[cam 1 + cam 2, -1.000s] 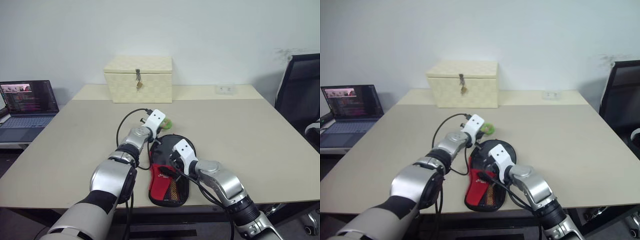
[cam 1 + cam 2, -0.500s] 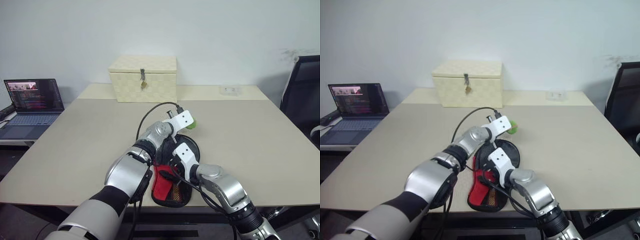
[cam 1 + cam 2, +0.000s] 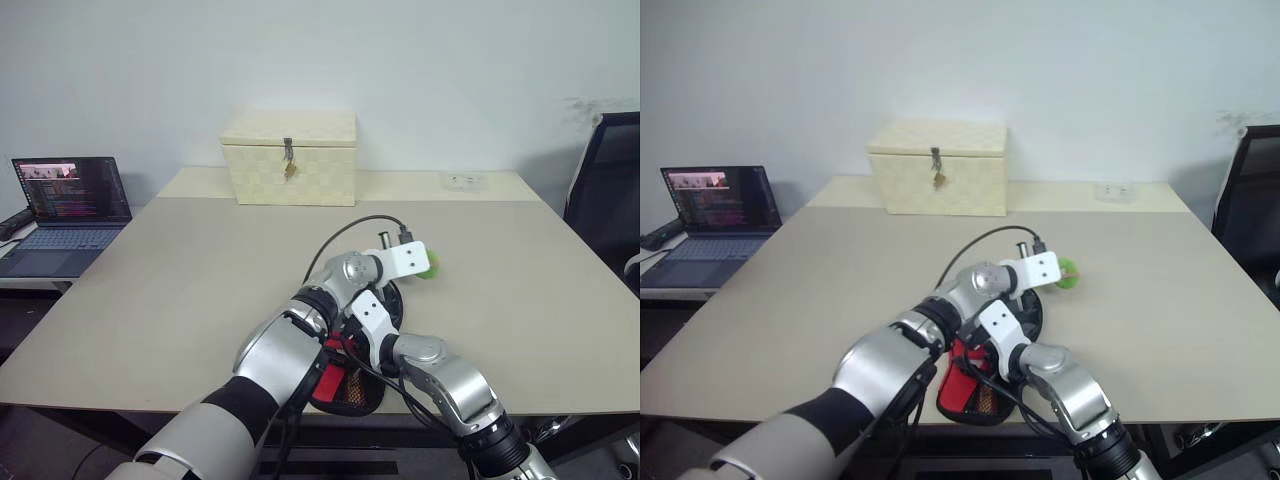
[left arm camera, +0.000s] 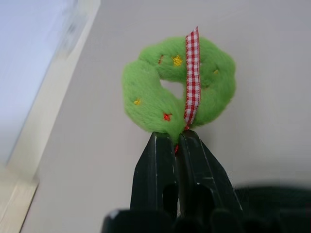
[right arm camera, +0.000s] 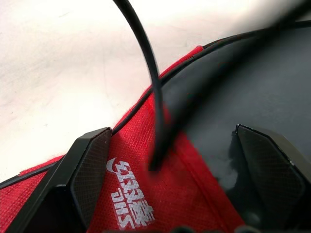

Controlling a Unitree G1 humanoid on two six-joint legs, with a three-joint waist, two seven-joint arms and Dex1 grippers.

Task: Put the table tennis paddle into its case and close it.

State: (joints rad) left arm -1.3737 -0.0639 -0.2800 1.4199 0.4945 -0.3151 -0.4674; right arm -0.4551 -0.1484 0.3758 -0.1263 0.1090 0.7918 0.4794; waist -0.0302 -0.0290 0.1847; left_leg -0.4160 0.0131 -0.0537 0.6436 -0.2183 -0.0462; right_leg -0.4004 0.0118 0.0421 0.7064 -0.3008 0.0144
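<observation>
Beige table (image 3: 200,260) underfoot of it all, pale wall behind. Cannot make out the table tennis paddle as a separate thing; judged to be tucked inside already. Lying at the table's near edge under both arms: the case (image 3: 962,385), red panel toward the robot, round black end pointing away. Looks to be the closing step, zip part-way round (how much is left open cannot be told, with the arms across it). Hanging off the round end and drawn out to the robot's right, clear of the table top: the fuzzy green tag (image 4: 146,97), a ring with a red-and-white checked ribbon (image 4: 192,73) across it. Pinched at its lower edge by the left gripper (image 4: 176,141), fingers pressed together on tag and ribbon. Set astride the red panel and its white logo (image 5: 129,196): the right gripper (image 5: 177,141), fingers spread wide and gripping nothing, with a black cable (image 5: 146,73) crossing in front. Whether those fingers press the fabric or only hover above it cannot be told. Next move calls for drawing the tag on along the case's curved edge, with the case kept from sliding by the right side. Farther out: cream latched box (image 3: 290,158) at the back, laptop (image 3: 65,205) off to the left, black chair (image 3: 605,200) to the right.
</observation>
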